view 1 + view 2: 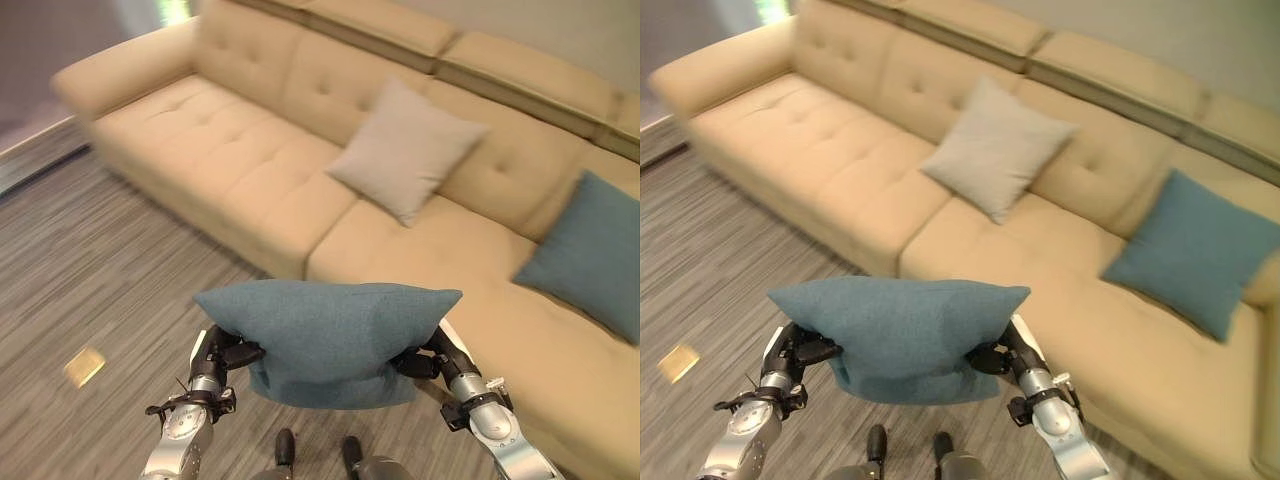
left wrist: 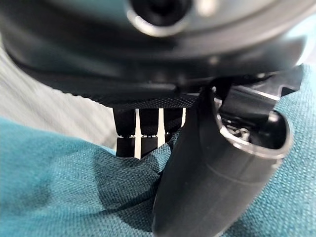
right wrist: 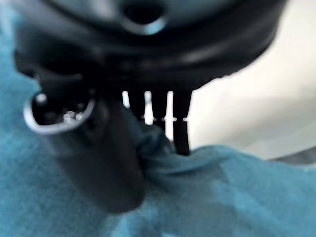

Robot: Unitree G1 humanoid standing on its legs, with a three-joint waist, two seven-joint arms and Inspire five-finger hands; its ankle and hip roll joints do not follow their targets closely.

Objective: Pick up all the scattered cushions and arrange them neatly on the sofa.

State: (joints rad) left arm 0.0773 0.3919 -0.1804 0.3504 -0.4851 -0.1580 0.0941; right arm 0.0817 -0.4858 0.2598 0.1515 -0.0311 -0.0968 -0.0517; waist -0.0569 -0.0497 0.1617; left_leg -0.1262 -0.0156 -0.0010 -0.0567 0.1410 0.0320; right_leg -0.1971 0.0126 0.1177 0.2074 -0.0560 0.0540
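While both arms reach forward at the near edge of the head view, a teal square fabric cushion hangs between them above the floor, held off the grey striped wood-look floor. The left hand pinches the cushion's side at about 9 o'clock of it; in the left wrist view its thumb presses into the teal weave opposite the fingers, with cloth bunched between them. The right hand grips the opposite side at about 3 o'clock; the right wrist view shows its thumb and fingers closed on a fold of the same fabric.

On the floor at 8 o'clock in the head view lies a small yellowish bright patch; what it is cannot be told.

Beyond the held cushion, from 10 o'clock across to 3 o'clock, stands the long beige tufted sofa. A beige square fabric cushion leans against the backrest at about 12 o'clock, tilted on one corner. A second teal square cushion leans against the backrest at 3 o'clock, well apart from the beige one.
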